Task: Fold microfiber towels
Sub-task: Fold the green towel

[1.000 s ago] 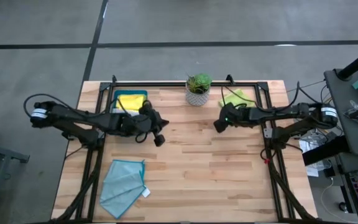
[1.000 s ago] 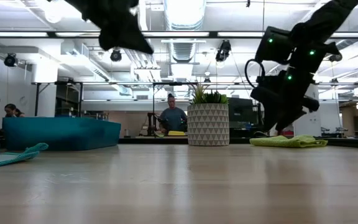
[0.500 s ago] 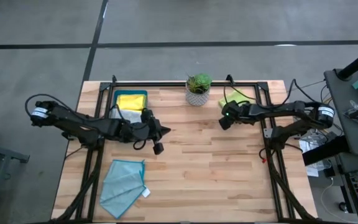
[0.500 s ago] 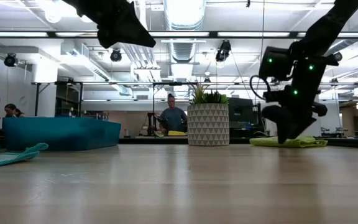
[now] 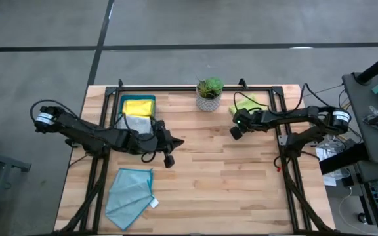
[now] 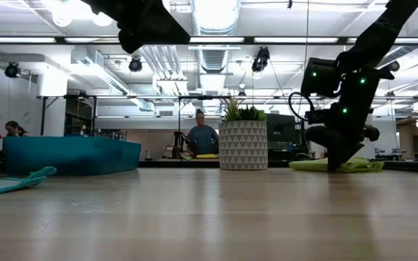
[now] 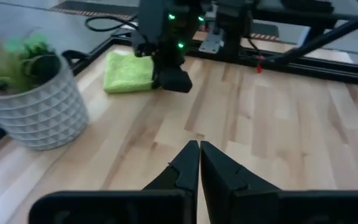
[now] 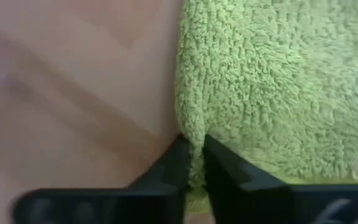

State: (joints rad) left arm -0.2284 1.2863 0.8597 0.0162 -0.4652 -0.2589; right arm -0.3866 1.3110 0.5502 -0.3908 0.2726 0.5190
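Note:
A lime green microfiber towel (image 5: 248, 103) lies flat at the table's far right, and my right gripper (image 8: 194, 158) is shut on its edge, also seen in the high view (image 5: 236, 131). A light teal towel (image 5: 130, 193) with a white tag lies crumpled at the near left. A yellow towel (image 5: 138, 105) and a pale grey towel (image 5: 133, 122) rest in the dark teal tray (image 5: 118, 105). My left gripper (image 5: 169, 156) hangs shut above the table's middle, holding nothing, as the left wrist view (image 7: 199, 155) shows. My right gripper pinches the lime green towel's edge (image 8: 190, 127) that faces the table's middle between its two fingers (image 8: 178, 163). It comes slanting down from above. The edge is gathered into a small ridge at the fingertips. The rest of the towel (image 8: 272, 81) lies on the table.
A potted plant (image 5: 209, 92) in a white pot stands at the far middle, between the tray and the lime towel. A black frame (image 5: 284, 131) runs along the table's edges. Bare wood (image 5: 228, 190) spans the middle and near right. People sit in the room beyond.
My right gripper has sunk onto the lime green towel's edge and shut on it. My left gripper, still shut, has drifted a little toward the table's near edge.

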